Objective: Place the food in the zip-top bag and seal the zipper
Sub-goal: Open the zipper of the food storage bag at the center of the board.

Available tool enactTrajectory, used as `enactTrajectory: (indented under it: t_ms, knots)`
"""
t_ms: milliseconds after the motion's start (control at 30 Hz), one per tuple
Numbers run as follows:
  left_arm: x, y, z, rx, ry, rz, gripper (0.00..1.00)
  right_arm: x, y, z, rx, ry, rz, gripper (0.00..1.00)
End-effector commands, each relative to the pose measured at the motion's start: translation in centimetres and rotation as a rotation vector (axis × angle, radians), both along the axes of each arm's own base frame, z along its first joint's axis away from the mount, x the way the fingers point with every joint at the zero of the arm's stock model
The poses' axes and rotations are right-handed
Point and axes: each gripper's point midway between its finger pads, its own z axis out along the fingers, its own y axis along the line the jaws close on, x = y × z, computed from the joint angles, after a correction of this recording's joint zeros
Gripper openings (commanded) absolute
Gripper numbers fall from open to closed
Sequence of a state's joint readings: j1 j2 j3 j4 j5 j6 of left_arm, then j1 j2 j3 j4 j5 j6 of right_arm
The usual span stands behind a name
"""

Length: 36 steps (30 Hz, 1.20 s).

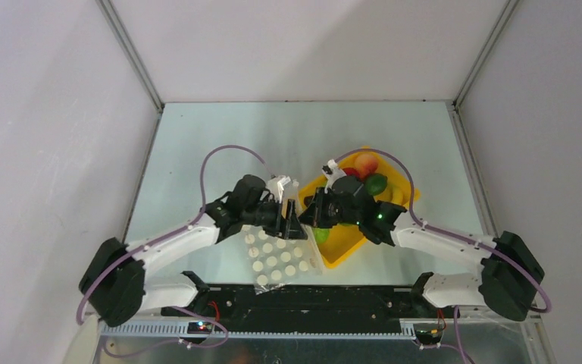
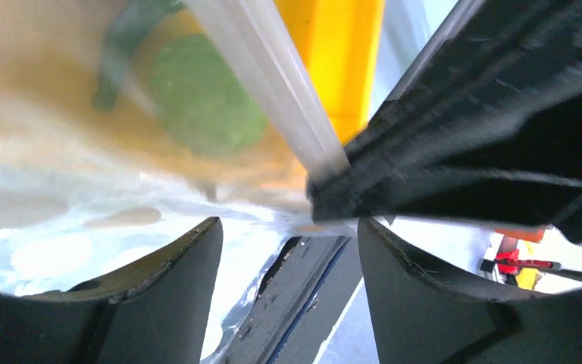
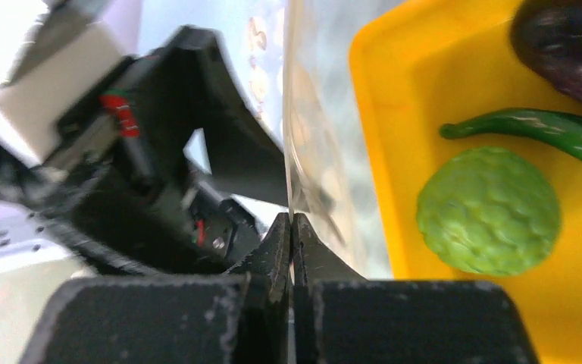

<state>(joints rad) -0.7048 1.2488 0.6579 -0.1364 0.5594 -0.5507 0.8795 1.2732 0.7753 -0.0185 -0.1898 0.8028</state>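
The zip-top bag [image 1: 274, 259], clear with white dots, lies between the arms with its mouth edge lifted. My right gripper [image 3: 292, 220] is shut on that edge, and the left wrist view shows its black fingers [image 2: 394, 182] pinching the end of the white zipper [image 2: 273, 76]. My left gripper [image 2: 288, 250] stands open just beside it, bag film [image 2: 61, 227] ahead of its left finger. The food lies in the yellow tray [image 3: 379, 152]: a bumpy green round fruit [image 3: 489, 211], a green chili pepper [image 3: 546, 129] and a purple eggplant [image 3: 568, 53]. A peach [image 1: 365, 162] and a red tomato [image 1: 352, 173] sit farther back.
The yellow tray [image 1: 341, 250] sits right of the bag, its near corner touching the bag's side. Both wrists meet over the table's middle, the right gripper [image 1: 308, 214] almost against the left gripper [image 1: 292, 220]. The black base rail [image 1: 303, 299] runs along the near edge.
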Motion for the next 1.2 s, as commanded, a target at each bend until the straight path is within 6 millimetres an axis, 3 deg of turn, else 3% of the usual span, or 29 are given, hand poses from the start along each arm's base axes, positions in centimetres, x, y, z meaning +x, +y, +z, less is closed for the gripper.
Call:
enactTrajectory:
  t_ms: [0, 167, 367, 767, 967, 1167]
  knots:
    - [0.7, 0.6, 4.0, -0.04, -0.11, 0.057, 0.73, 2.5, -2.8, 2.6, -0.148, -0.118, -0.237, 0.0]
    - [0.9, 1.3, 7.0, -0.073, -0.17, 0.104, 0.84, 2.0, -2.6, 3.6, -0.176, -0.136, -0.292, 0.0]
    - [2.7, 2.1, 7.2, 0.016, -0.219, 0.221, 0.87, 2.2, -1.8, 4.7, -0.194, -0.13, -0.347, 0.0]
    - [3.5, 2.4, 7.5, 0.103, -0.268, 0.296, 0.86, 2.0, 0.1, 5.3, -0.214, -0.099, -0.348, 0.0]
    - [4.5, 3.9, 6.7, 0.191, -0.289, 0.372, 0.79, 1.9, 0.5, 6.1, -0.191, -0.12, -0.339, 0.0]
    - [4.9, 4.3, 6.4, 0.255, -0.312, 0.399, 0.73, 1.9, 0.6, 6.1, -0.188, -0.108, -0.345, 0.0]
